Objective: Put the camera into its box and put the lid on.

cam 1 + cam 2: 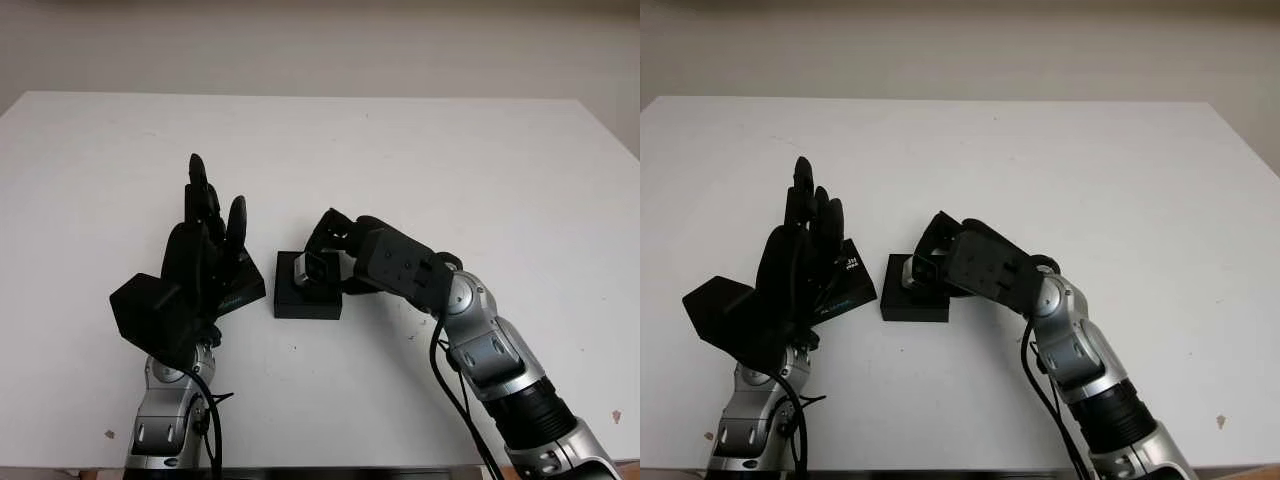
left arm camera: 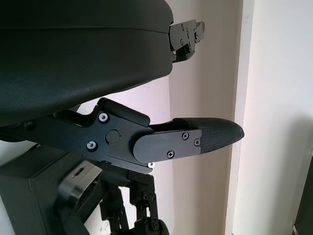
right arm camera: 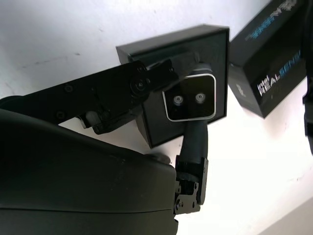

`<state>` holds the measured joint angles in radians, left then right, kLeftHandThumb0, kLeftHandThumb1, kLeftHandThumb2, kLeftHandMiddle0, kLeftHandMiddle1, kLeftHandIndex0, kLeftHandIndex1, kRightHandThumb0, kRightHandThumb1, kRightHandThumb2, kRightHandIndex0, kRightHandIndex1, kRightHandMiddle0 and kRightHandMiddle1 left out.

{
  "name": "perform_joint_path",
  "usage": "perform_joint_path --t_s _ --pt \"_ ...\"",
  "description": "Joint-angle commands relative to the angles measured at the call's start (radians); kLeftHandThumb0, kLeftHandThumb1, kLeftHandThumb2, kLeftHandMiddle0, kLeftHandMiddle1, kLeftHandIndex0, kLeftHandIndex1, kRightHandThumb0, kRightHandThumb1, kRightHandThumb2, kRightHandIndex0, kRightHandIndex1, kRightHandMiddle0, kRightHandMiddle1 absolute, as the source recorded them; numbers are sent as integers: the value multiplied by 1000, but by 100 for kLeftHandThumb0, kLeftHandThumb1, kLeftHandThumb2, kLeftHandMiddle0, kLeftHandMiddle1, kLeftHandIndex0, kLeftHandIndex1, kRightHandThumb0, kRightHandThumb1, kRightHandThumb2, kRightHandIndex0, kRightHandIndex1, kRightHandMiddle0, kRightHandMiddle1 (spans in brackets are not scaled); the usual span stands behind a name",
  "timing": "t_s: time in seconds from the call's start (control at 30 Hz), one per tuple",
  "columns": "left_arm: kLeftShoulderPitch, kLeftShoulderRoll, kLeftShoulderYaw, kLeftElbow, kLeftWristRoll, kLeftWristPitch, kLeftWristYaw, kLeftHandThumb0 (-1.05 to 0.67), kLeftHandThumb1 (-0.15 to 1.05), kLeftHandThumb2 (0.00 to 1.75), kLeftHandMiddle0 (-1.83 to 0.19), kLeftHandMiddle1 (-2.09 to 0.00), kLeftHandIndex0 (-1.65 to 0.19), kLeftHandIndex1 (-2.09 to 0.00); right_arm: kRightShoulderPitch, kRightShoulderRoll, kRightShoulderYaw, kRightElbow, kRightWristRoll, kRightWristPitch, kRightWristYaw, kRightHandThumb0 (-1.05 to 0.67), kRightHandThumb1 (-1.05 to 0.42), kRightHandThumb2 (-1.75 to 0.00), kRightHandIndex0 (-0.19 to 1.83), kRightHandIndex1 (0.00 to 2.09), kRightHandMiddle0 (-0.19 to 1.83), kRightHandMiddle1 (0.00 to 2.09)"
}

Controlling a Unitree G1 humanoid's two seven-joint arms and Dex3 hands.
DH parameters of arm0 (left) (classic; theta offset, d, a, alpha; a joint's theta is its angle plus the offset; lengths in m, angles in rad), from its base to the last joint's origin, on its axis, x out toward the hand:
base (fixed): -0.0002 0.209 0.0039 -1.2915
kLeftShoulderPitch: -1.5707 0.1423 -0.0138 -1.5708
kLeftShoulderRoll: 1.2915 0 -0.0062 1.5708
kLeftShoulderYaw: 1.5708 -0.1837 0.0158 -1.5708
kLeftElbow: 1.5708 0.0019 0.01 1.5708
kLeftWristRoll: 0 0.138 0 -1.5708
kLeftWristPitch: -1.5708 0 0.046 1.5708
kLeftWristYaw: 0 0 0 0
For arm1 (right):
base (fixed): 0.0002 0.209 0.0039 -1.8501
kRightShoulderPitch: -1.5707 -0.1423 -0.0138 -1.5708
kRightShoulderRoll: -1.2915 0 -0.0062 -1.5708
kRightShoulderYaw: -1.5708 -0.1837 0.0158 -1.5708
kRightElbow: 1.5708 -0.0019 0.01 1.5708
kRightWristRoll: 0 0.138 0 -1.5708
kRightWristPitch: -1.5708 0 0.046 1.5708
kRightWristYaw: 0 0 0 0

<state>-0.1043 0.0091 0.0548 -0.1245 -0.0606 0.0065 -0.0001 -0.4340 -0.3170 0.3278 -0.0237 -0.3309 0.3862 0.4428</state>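
right hand [image 1: 335, 262] fingers clamped on camera [image 3: 190, 98], over box [image 1: 308, 300] to drop it in | left hand [image 1: 205, 245] open beside lid [image 1: 845, 280], waiting

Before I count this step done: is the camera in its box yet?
Not fully. The right hand holds the camera just over the open box, fingers around it. The lid lies beside the box. The open left hand is raised near it.
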Motion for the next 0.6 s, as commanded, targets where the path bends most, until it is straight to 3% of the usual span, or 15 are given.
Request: perform_joint_path --t_s 0.0,0.57 --pt "5 -3 0 -9 -3 -3 1 -73 105 51 19 0 19 0 13 -18 -4 6 0 -22 4 -55 -93 -5 3 3 -8 105" --pt "10 -6 1 -11 -3 2 0 -74 105 50 19 0 19 -1 27 -14 -35 38 26 -130 -18 -53 -90 -5 4 6 -9 97"
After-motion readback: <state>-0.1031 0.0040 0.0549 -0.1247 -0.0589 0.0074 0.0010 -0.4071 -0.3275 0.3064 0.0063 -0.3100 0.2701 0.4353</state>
